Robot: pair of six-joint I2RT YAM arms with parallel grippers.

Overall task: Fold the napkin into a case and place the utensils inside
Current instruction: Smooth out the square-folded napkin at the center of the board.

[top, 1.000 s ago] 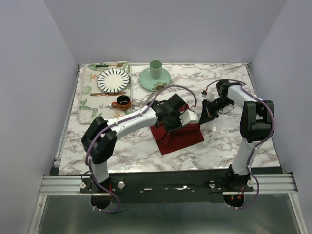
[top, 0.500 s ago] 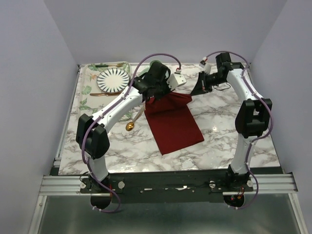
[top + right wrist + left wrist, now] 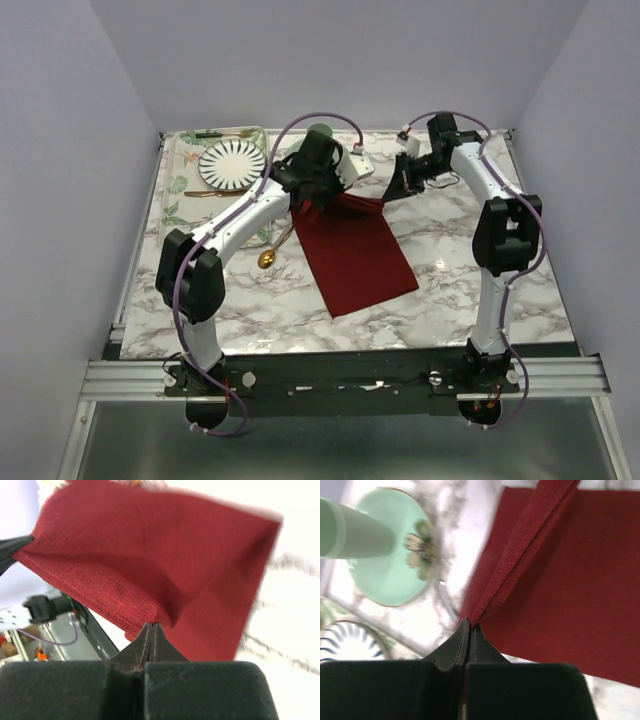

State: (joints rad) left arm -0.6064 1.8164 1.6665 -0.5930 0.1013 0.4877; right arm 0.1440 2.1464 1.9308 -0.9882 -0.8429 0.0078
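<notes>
Left tool [image 3: 470, 628]: jaws pressed together on the napkin's far left corner; a ridge of cloth runs up and away from the tips
Right tool [image 3: 151, 626]: jaws closed tight on the far right corner; cloth fans out above the tips
Napkin [image 3: 355, 250]: near part lies flat on the counter [image 3: 460, 270]; far edge is lifted and strung between the two tools
Long axis: runs from the held far edge toward the near right; the held edge lies across it, left to right
Key relation: each tool sits at one end of the far edge, the cloth trailing toward the arm bases; any fold or lay-down has to carry that edge along the long axis with both tools level, or the cloth skews
Utensils: spoon [image 3: 266, 259] lies on the counter just left of the napkin, apart from it; the left arm is nearer the spoon
Stage, as judged: cloth spread out, case not yet formed, utensils not yet inside
Change from a second ago: the napkin was then a small bunched shape near the counter's middle with both tools low over it; now it is drawn out long, both tools have moved to the far side, and the spoon, then hidden under the left arm, shows
</notes>
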